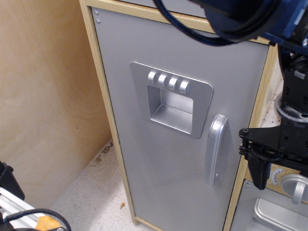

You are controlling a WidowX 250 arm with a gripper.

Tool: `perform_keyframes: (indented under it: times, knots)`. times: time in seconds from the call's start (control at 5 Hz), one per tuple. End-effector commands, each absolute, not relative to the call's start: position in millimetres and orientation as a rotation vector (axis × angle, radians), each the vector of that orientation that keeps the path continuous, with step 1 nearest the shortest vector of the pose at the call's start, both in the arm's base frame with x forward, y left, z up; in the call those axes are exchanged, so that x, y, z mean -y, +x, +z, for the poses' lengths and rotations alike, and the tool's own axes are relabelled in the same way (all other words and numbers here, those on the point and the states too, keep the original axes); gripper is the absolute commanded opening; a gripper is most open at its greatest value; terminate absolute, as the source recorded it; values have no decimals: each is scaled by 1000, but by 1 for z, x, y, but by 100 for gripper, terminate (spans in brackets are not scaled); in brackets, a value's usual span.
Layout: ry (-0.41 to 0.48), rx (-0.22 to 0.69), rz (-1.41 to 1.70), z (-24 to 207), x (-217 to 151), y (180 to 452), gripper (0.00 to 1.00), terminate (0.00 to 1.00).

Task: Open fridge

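The fridge (159, 159) is a tall cabinet with a light wood frame and a large matte grey door that stands shut. A recessed dispenser panel (171, 98) with several silver buttons sits high on the door. The silver vertical handle (215, 149) is at the door's right edge. My black gripper (279, 180) hangs just right of the handle, over the frame's right post, and does not touch the handle. One finger (258, 172) shows at the left end of its rail; the other is hidden at the picture's right edge. The jaws look spread and hold nothing.
A plywood wall (43, 96) stands left of the fridge. A silver oven door (276, 211) with a knob (294, 185) sits at the lower right. A black cable (192, 26) and the arm cross the top. A metal rail (14, 207) lies at the lower left on the white floor.
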State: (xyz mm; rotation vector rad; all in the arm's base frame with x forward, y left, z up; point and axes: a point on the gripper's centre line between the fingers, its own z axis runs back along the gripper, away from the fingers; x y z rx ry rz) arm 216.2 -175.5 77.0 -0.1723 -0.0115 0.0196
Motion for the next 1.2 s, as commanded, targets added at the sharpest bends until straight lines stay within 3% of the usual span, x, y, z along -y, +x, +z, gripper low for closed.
perform_keyframes:
  times: [0.0,0.4,1.0]
  knots:
    - [-172,11,20,77,176,216,100,0]
    - [-140,39,139,51,131,205,100,0]
    - [-106,229,-11,25,72,261,100,0]
